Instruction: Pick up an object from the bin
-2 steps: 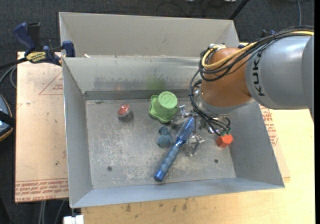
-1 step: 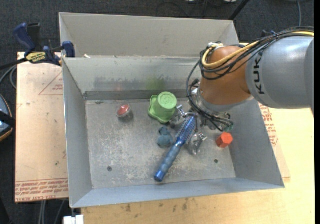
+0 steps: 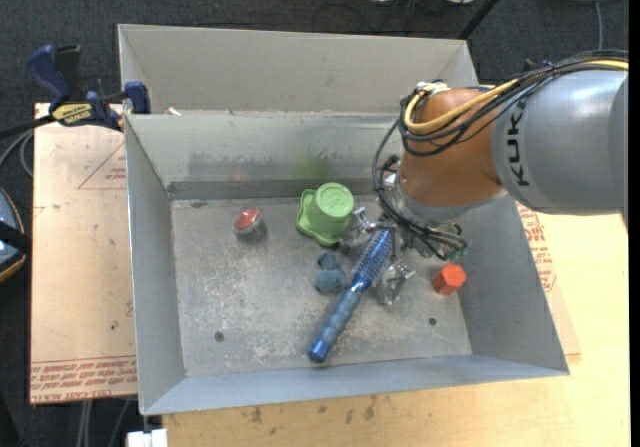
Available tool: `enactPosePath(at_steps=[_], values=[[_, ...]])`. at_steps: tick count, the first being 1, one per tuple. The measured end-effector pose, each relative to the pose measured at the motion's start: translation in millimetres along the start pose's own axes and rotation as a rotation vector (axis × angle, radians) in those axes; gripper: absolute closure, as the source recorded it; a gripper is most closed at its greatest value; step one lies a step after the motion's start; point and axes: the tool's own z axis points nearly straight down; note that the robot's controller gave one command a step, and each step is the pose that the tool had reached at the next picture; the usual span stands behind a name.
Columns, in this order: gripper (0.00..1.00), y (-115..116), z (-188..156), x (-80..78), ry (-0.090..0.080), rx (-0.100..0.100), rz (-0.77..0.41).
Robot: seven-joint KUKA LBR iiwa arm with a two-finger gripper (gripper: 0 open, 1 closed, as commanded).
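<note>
My gripper is low in the bin, right of centre, under the arm's orange cover. It sits right against the bristled head of a blue hairbrush, whose handle runs down and left toward the bin's front. Whether the brush head is gripped is hidden by the cover. A green cup stands upside down just to the upper left of the gripper. Two small dark blue-grey lumps lie left of the brush head. A small orange block rests just right of the gripper.
A small red and silver thing lies alone at the back left of the bin floor. The arm and its orange cover hang over the right rear part of the bin, with cables looped over the cover.
</note>
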Motion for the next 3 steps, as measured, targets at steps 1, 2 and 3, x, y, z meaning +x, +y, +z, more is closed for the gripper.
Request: enactPosePath(at_steps=[1,2,3], values=[[1.0,-0.9,-2.6,-2.1,-0.006,0.003,0.002],[1.0,-1.1,-47.4,-4.0,-0.002,0.001,0.005],[1.0,-1.3,-95.8,-6.0,-0.002,0.002,0.008]])
